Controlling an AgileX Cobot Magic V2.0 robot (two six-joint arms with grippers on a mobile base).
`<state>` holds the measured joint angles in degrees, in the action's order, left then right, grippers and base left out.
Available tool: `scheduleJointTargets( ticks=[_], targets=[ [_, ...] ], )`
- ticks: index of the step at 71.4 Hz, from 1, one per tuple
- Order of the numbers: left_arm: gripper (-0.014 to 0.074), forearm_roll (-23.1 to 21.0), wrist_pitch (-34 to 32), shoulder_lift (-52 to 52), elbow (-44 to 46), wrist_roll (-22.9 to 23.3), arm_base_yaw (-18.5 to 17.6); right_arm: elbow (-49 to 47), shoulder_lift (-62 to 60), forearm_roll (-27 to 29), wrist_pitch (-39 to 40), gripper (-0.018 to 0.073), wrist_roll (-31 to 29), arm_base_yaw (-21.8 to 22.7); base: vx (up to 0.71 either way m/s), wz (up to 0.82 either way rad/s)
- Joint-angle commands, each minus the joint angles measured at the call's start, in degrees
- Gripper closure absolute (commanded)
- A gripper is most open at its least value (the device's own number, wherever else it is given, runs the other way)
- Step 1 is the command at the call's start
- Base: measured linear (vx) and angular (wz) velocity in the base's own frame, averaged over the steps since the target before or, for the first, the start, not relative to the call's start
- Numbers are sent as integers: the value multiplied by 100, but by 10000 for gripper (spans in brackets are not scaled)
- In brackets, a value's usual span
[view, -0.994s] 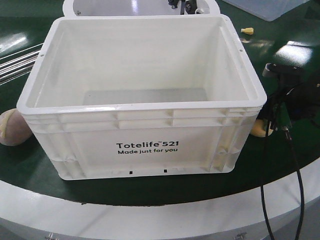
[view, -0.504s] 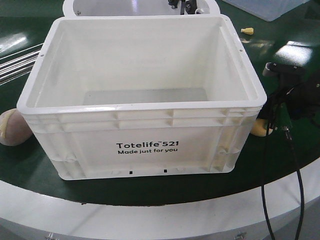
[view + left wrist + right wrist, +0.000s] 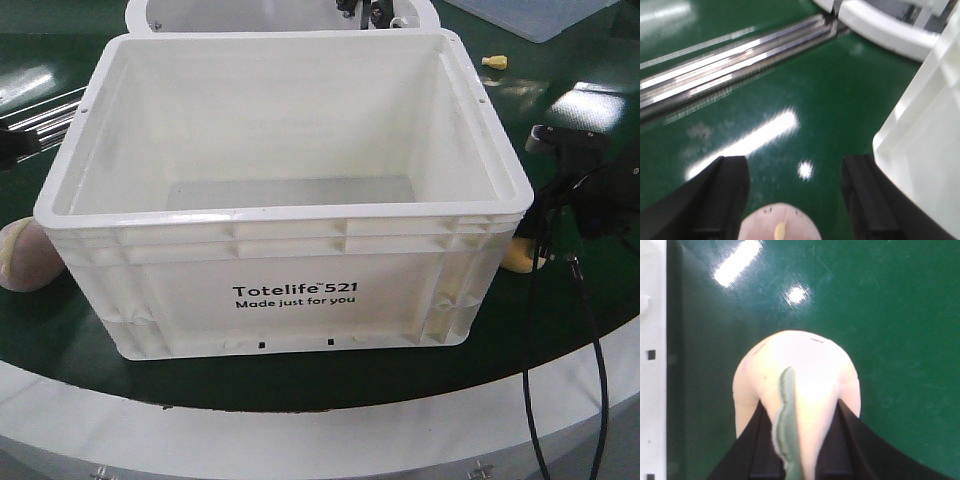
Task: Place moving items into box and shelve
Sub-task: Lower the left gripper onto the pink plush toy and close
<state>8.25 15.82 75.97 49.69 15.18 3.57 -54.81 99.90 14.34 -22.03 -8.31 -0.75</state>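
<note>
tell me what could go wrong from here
The right gripper pinches the pale toy only at its near end, so it may slip on the lift over the box rim.
The left gripper is open above the pink toy, close to the box wall, and may knock it when closing.
The loose black cable hangs by the right arm and could snag.

In my front view the box point(image 3: 285, 250) sits mid-frame on the table point(image 3: 300, 385). A tub point(image 3: 200, 14) stands just behind it at the top edge, and rails point(image 3: 40, 115) run off to its left. The left toy point(image 3: 25, 255) lies at the left edge, just beside the box. In my left wrist view it is at bottom centre, between the spread fingers of the left gripper point(image 3: 795, 160). The right toy point(image 3: 522, 258) lies just beside the box's right corner. In the right wrist view the right gripper point(image 3: 800, 410) has its fingers against both sides of it.
</note>
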Motion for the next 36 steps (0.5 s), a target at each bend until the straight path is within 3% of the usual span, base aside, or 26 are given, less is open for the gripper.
scheduleJointTargets(
  ticks=[1, 36],
  targets=[
    [76, -3, -134, 10, 206, 62, 11, -135, -169, -8, 198, 574, -62, 37, 0, 0],
    [76, -9, 279, 769, 206, 62, 11, -135, -169, -8, 310, 574, -66, 37, 0, 0]
  ],
)
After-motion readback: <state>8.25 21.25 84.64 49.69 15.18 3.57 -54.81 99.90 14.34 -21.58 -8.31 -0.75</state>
